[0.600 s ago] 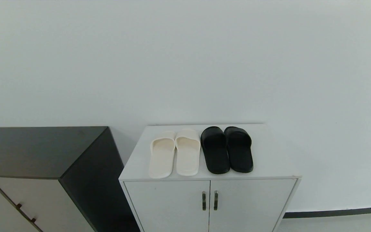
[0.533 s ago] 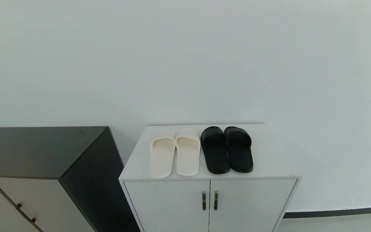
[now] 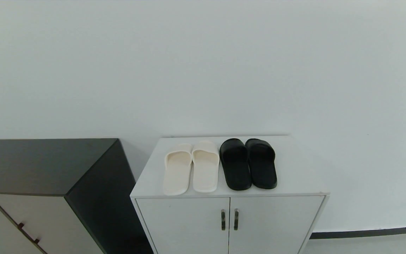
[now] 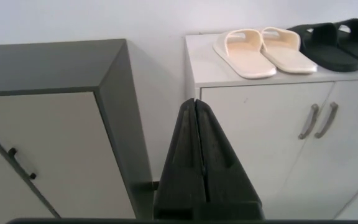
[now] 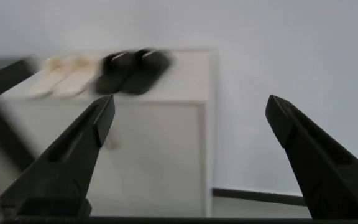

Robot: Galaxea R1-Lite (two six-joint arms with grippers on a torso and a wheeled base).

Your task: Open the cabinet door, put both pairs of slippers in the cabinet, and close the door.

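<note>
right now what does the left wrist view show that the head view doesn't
Extra in the left wrist view: the left gripper, shut, fingers pressed together. Extra in the head view: the dark baseboard along the wall to the right of the white cabinet. In both: white slippers and black slippers side by side on top of the white cabinet, its doors closed, and the dark cabinet on its left.

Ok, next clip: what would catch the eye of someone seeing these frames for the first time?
White slippers and black slippers lie side by side on top of a white cabinet whose doors are shut. A dark cabinet stands to its left. The left gripper is shut and the right gripper is wide open, neither touching anything.
</note>
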